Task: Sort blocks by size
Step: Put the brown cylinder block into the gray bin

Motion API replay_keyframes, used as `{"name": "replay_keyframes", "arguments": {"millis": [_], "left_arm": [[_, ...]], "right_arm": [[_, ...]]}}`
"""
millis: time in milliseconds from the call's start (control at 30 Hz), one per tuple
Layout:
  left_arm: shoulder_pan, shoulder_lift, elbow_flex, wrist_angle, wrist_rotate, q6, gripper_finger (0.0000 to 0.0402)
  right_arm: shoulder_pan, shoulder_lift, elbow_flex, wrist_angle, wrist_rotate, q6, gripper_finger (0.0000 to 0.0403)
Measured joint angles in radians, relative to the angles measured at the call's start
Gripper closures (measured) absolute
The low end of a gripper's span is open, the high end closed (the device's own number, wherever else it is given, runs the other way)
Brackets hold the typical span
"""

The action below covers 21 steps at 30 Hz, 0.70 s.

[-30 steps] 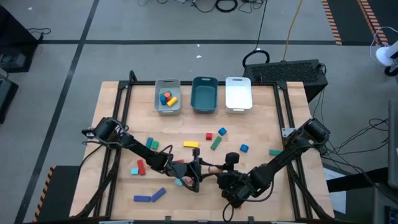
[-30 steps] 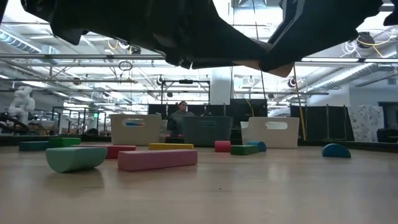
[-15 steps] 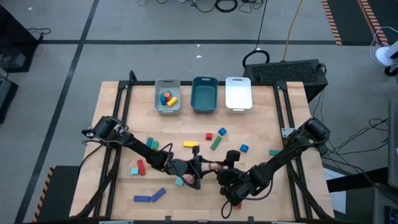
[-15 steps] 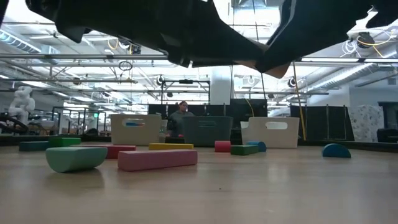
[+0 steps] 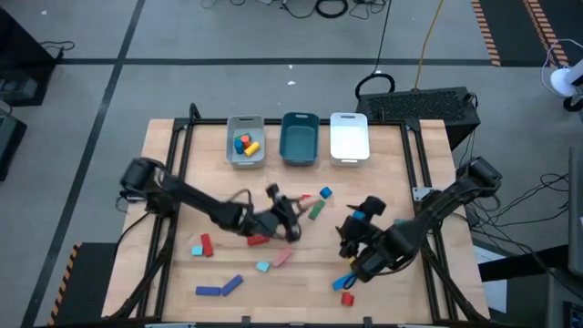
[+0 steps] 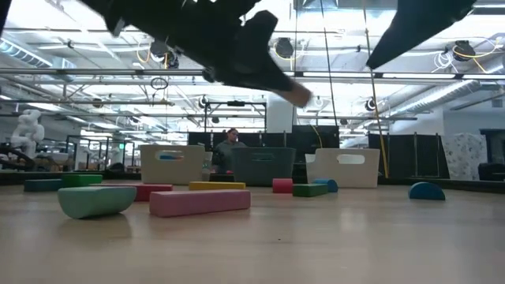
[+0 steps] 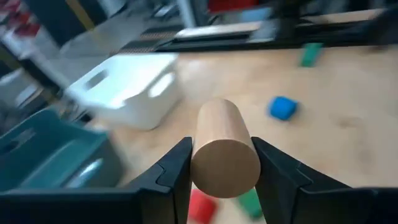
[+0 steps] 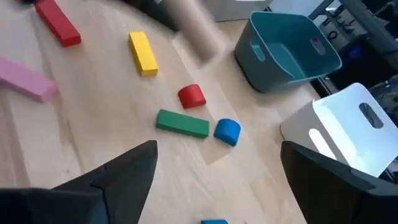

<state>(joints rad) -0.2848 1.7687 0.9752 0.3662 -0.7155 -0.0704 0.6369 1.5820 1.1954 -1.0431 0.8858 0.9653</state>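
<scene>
The light wooden table (image 5: 383, 178) with its black metal frame stood on a grey concrete floor (image 5: 182, 36) crossed by dark lines. Black cables (image 5: 328, 7) lay coiled on that floor beyond the table. In the low view, a big hall stretched behind, with white ceiling pipes and beams (image 6: 79, 75), and a person (image 6: 230, 148) stood far off.

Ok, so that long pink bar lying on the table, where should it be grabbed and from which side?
Probably at mid-length, across the narrow width of the pink bar, coming straight down. It lies flat with its long sides free, and a centred hold should keep it level. The teal block sits near one end, so avoid that end.
</scene>
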Motion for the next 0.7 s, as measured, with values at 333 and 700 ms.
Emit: {"name": "replay_keyframes", "arguments": {"millis": [333,700], "left_arm": [[0.163,-0.267,0.000,-0.470,0.001,-0.082,0.0263],[0.441,-0.427,-0.056,-0.803,0.144,-0.101,0.0263]], "right_arm": [[-0.080,-0.168,-0.265,0.239,-0.063,-0.030,0.0087],[-0.225,-0.199,-0.481,0.764,-0.163,-0.188,0.0088]]}}
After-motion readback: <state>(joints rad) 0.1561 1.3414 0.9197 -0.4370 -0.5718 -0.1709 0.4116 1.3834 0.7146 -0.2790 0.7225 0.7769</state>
